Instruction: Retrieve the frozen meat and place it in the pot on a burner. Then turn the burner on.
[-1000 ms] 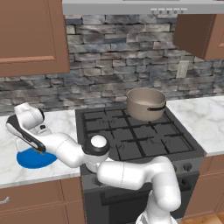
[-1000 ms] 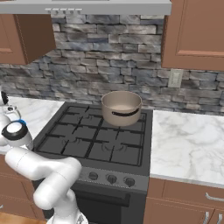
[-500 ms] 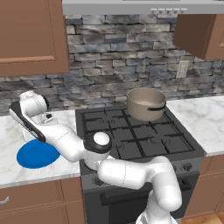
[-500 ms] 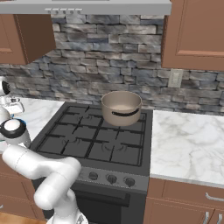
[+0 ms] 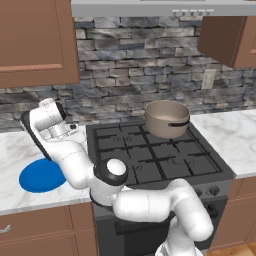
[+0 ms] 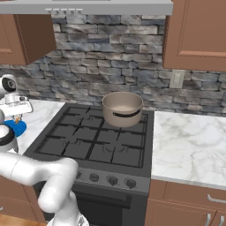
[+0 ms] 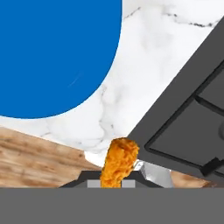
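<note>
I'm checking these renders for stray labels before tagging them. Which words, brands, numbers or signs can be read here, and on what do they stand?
None can be read.
pot: plain tan, no brand or mark.
stove knobs: dark, with no markings that can be made out.
blue plate: plain, no print.
wall outlet: blank.
frozen meat: held in the shut gripper, bears no label.

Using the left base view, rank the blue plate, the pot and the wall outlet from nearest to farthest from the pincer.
1. The blue plate, on the counter left of the stove, just below the pincer.
2. The pot, on the stove's back right burner.
3. The wall outlet, on the stone wall beyond the pot, far right.
</note>
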Robot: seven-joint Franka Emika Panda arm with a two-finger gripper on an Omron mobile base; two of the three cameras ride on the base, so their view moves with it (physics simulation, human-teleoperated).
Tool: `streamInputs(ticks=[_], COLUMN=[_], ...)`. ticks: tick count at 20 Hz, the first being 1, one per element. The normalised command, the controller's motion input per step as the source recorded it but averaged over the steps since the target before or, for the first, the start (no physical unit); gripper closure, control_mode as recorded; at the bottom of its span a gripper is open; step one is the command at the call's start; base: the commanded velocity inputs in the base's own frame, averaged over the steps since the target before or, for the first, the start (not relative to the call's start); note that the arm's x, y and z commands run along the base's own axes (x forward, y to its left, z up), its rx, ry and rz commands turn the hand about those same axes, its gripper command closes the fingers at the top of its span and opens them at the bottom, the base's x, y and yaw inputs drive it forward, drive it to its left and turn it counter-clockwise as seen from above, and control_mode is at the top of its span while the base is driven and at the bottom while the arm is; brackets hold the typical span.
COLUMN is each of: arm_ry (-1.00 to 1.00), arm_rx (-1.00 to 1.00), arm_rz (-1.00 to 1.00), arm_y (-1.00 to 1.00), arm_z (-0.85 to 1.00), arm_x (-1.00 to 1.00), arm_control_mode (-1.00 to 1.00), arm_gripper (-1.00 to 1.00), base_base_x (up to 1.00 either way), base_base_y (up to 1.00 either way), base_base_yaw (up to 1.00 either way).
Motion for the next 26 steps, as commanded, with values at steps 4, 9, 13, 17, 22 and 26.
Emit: streamInputs(ticks=[4, 9, 13, 17, 22, 26], arm_ry=[-0.18, -0.23, -0.26, -0.23, -0.19, -0.06], arm_rx=[0.0, 0.05, 0.1, 0.08, 0.08, 0.16], arm_rz=[0.0, 0.0, 0.0, 0.0, 0.01, 0.0], arm_y=[-0.56, -0.65, -0.8, -0.84, -0.94, -0.77], arm_z=[0.12, 0.36, 0.46, 0.34, 0.39, 0.47], arm_x=[-0.81, -0.67, -0.55, -0.34, -0.01, 0.0], arm_control_mode=[-1.0, -1.0, -1.0, -1.0, -1.0, -1.0], arm_gripper=[1.0, 1.0, 1.0, 1.0, 1.0, 1.0], base_base_x=[0.0, 0.0, 0.0, 0.0, 0.0, 0.0], base_base_y=[0.0, 0.0, 0.0, 0.0, 0.0, 0.0], base_base_yaw=[0.0, 0.0, 0.0, 0.0, 0.0, 0.0])
